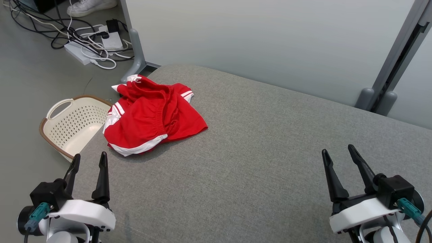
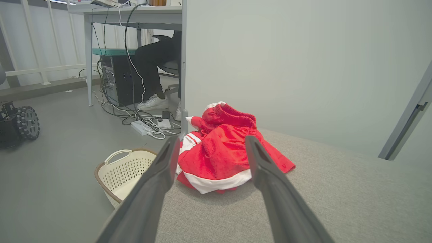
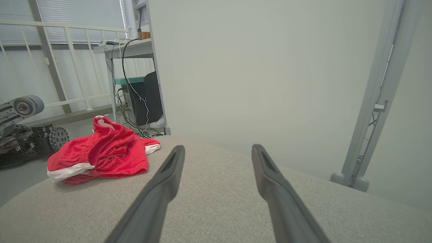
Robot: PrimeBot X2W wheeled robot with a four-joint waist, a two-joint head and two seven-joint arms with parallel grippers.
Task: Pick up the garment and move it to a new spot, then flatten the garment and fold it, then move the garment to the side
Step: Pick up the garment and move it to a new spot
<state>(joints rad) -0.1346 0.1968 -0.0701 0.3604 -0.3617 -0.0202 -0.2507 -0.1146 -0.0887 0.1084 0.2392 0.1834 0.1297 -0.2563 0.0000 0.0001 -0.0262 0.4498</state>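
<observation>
Two pincers, both wide open, nothing held: left pincer (image 1: 90, 154) at the near left corner of the surface (image 1: 270, 152), right pincer (image 1: 338, 148) near the near right edge, both pointing toward the far side. The garment (image 1: 148, 118) is a crumpled heap of red shorts with white trim, sitting at the left edge toward the far left corner, ahead of the left pincer and well apart from the right. A basket (image 1: 72, 125) is on the floor just beside that edge. Handling guess: light, soft, limp fabric, not fragile; it will sag and drape once lifted, and a single layer may slip out. Best hold is probably the gathered elastic waistband (image 1: 161, 114) on top of the heap, thick enough to bite. A second pinch on a white-trimmed hem would help spread it flat.
</observation>
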